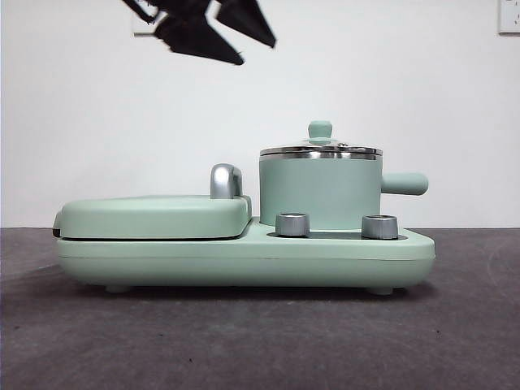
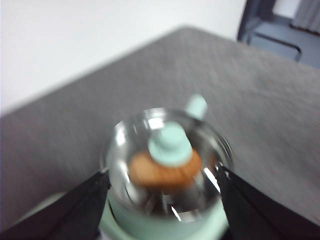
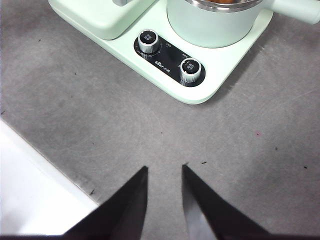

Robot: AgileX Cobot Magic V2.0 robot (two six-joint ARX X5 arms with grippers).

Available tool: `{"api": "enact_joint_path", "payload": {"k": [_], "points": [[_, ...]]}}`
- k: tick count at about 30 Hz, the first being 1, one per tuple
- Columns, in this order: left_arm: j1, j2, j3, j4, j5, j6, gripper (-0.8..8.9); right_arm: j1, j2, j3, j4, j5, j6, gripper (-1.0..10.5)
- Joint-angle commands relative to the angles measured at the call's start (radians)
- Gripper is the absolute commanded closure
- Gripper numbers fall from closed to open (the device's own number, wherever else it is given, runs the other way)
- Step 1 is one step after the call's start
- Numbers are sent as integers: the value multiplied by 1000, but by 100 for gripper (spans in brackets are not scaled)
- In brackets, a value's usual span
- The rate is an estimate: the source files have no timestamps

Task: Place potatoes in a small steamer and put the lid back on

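The small steamer [image 1: 320, 192] stands on the right of the mint-green appliance, its stubby handle pointing right. The glass lid [image 1: 320, 149] sits on its steel rim. In the blurred left wrist view the orange-brown potato [image 2: 165, 174] lies inside the steamer under the lid [image 2: 170, 145]. My left gripper [image 2: 162, 172] is open and empty, its jaws spread wide and above the lid. It shows in the front view [image 1: 257, 51] at the top, up and left of the steamer. My right gripper [image 3: 164, 168] is open a little and empty, over bare table in front of the appliance.
The flat griddle with its closed cover [image 1: 154, 215] and chrome handle [image 1: 225, 180] fills the appliance's left half. Two steel knobs [image 1: 292, 224] [image 1: 379, 227] sit on the front of the base [image 3: 220, 82]. Grey table surrounds it; a white wall stands behind.
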Motion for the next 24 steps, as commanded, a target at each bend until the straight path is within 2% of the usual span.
{"api": "enact_joint_path", "payload": {"k": [1,4,8,12,20,24], "points": [[18,-28,13,-84,71,-6,472,6,8,9,16,3,12,787],[44,-61,11,-160,125,-6,475,6,8,8,34,3,12,782],[71,-116,-11,-244,134,14,475,6,8,9,70,-4,14,782],[100,-208,-105,-254,141,14,475,6,16,8,86,-4,16,781],[159,-506,-418,-247,141,-72,474,6,68,8,115,-5,15,781],[172,-647,-509,-257,140,-135,474,6,97,8,132,-11,15,781]]}}
